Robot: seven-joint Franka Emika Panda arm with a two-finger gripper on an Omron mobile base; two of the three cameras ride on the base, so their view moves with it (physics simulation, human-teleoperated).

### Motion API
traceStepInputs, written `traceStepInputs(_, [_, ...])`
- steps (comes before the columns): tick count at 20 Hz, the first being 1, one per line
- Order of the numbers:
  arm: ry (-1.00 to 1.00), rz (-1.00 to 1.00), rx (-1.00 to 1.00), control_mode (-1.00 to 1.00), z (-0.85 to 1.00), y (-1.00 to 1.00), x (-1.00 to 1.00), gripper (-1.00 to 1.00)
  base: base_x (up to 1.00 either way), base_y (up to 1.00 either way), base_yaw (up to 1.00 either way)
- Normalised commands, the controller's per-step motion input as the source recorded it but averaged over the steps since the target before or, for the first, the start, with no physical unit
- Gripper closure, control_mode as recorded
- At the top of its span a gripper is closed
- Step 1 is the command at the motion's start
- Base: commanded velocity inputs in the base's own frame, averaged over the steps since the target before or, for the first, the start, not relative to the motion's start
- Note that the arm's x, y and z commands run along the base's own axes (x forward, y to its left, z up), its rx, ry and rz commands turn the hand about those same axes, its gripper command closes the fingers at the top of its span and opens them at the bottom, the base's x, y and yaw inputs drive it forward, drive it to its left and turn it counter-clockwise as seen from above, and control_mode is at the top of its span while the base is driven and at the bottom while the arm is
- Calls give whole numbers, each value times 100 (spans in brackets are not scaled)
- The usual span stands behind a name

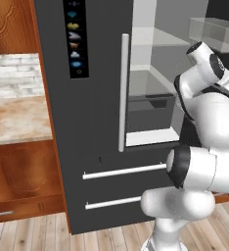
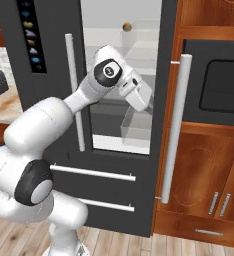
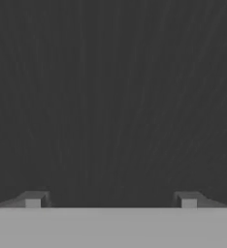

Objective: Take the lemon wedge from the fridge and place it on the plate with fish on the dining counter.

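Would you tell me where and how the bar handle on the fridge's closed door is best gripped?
Probably mid-length on the bar handle, coming from the front with jaws spread sideways: it is a slim upright bar on the fridge door, so a horizontal pinch straddles it.

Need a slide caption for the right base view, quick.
White arm holds its open hand against the inner side of the fridge's right door, swung open, small round item on top shelf.

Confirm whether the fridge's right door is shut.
No: the fridge stands with its right door swung open, showing pale shelves inside.
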Motion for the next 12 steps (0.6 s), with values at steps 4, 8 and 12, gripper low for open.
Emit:
traceStepInputs(4, [-25, 6, -4, -100, 13, 33, -93, -100, 0, 0, 0])
traceStepInputs(8, [-14, 18, -19, -100, 11, 100, -85, -100, 0, 0, 0])
traceStepInputs(12, [-6, 30, -20, -100, 3, 100, -59, -100, 0, 0, 0])
